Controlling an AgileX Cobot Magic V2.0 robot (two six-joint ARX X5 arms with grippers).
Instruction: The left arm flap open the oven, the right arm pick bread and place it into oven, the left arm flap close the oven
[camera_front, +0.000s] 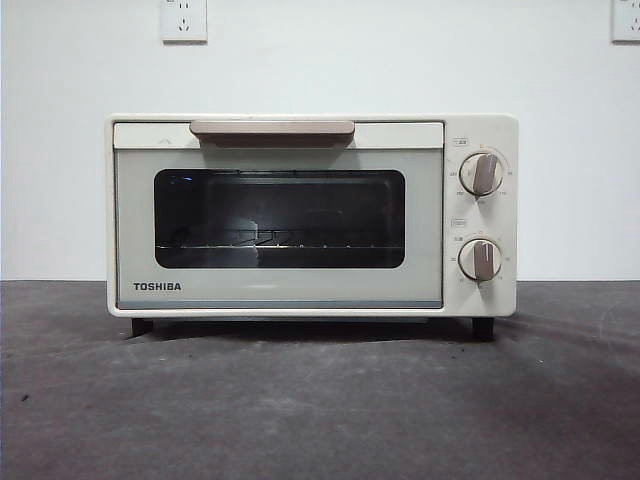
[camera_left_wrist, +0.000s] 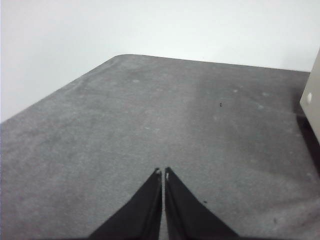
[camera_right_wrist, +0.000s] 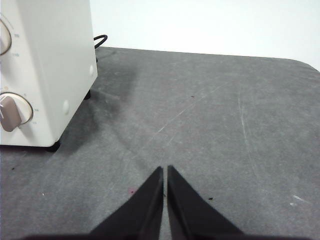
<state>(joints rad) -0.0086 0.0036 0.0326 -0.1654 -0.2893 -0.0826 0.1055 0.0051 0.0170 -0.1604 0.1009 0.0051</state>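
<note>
The cream-white TOSHIBA oven (camera_front: 310, 215) stands in the middle of the dark table with its door shut and its beige bar handle (camera_front: 272, 129) at the top. Through the dark glass I see only a wire rack (camera_front: 270, 240). The bread is not in view. My left gripper (camera_left_wrist: 163, 172) is shut and empty above bare table, with a corner of the oven (camera_left_wrist: 312, 100) off to one side. My right gripper (camera_right_wrist: 165, 169) is shut and empty above the table beside the oven's knob side (camera_right_wrist: 45, 70). Neither gripper shows in the front view.
Two beige knobs (camera_front: 482, 173) sit on the oven's right panel. A black power cable (camera_right_wrist: 100, 40) runs behind the oven. A white wall with two sockets (camera_front: 184, 20) stands behind the table. The table edge curves in the left wrist view (camera_left_wrist: 120, 56).
</note>
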